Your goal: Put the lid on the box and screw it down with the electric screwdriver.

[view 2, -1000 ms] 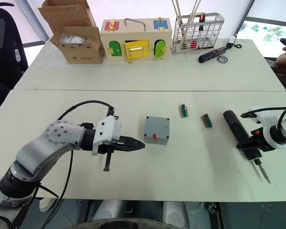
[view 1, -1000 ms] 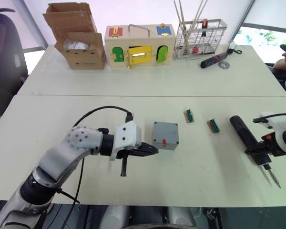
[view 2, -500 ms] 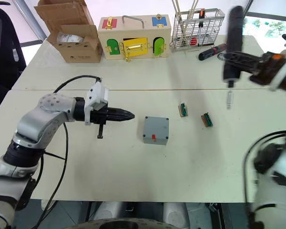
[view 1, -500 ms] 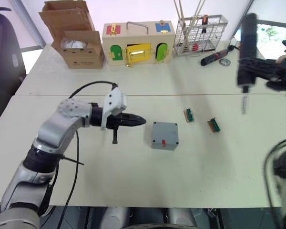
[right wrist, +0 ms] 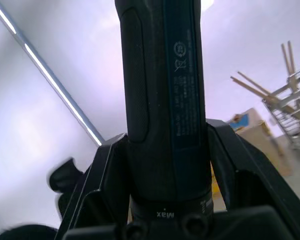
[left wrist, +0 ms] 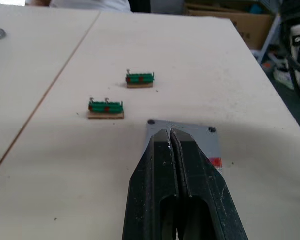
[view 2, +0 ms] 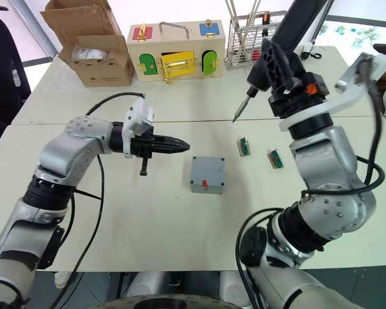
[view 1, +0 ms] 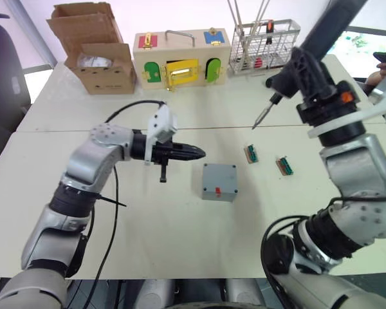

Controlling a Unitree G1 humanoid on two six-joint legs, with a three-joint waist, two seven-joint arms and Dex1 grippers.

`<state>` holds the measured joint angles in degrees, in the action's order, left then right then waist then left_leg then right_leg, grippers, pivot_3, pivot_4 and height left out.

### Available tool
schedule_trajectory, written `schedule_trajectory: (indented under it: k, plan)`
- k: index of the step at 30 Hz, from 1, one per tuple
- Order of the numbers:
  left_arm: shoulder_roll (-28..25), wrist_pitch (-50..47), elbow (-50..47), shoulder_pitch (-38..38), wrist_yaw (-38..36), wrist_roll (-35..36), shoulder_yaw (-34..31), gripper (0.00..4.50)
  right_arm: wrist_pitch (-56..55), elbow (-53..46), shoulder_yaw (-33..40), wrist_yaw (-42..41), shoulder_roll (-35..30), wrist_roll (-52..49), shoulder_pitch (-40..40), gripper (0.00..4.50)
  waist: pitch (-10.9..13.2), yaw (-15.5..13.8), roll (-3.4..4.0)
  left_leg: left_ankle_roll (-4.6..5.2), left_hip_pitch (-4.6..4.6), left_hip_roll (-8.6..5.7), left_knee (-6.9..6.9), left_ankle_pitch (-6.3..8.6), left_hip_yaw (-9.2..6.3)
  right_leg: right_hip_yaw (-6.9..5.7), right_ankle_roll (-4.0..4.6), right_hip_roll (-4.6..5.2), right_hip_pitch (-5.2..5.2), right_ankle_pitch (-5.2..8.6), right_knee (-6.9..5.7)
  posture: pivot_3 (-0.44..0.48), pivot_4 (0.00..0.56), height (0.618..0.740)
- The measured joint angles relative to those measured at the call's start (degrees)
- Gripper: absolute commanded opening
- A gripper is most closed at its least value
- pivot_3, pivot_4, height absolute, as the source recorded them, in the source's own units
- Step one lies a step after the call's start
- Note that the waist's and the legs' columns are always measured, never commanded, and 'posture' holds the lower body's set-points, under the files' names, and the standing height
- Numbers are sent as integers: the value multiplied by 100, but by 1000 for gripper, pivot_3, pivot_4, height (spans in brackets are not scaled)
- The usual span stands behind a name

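Note:
The grey box (view 1: 219,190) stands mid-table, its red mark facing me. The lid (view 1: 220,174) lies flat on top of it, with small holes at its corners. My left gripper (view 1: 202,154) hovers shut and empty just left of the box and a little beyond it; in the left wrist view its fingertips (left wrist: 162,137) point over the lid (left wrist: 210,142). My right gripper (view 1: 307,72) is raised high at the right, shut on the electric screwdriver (view 1: 321,35). The tool slants, its bit (view 1: 260,118) pointing down-left over the table seam, beyond the box. Both fingers (right wrist: 102,190) clamp its black body (right wrist: 165,90).
Two small green circuit boards (view 1: 251,153) (view 1: 285,166) lie right of the box. At the back stand a cardboard box (view 1: 100,55), a wooden box with coloured doors (view 1: 180,59) and a wire basket (view 1: 264,42). A person's hand (view 1: 385,64) shows at the far right.
My right arm has swung the electric screwdriver up from the table's right side; it now slants with the bit down-left. The left gripper, still shut, has drawn away from the box.

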<state>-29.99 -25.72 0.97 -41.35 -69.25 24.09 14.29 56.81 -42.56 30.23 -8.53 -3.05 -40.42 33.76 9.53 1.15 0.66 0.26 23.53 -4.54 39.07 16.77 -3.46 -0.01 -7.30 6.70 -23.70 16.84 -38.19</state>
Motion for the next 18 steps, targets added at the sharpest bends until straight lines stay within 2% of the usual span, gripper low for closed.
schedule_trajectory:
  k: [3,7,13,18]
  plan:
    - [321,347,341,-64,-32,-272,215,0,-807,1,-926,-270,-196,559,-762,1976,0,9,0,0,-1,7,-2,0,1,0,-1,-6,-2,1,0,0,150,740]
    - [452,726,522,-106,-106,-564,342,0,-1490,7,-1590,-404,-311,968,-1332,1976,0,6,0,0,-1,9,-2,0,2,0,-1,-8,-2,1,1,0,150,740]
    - [492,970,572,-91,-215,-851,514,0,-2150,68,-2321,-458,-527,1489,-1704,1976,0,-14,-1,0,-2,9,1,0,0,0,-1,-8,2,1,5,0,150,740]
    - [437,1135,731,80,-337,-1054,560,0,-2668,386,-2625,-455,-558,1918,-2000,1976,0,-23,-1,0,-3,9,2,0,-1,-1,-1,-9,3,1,5,0,150,740]
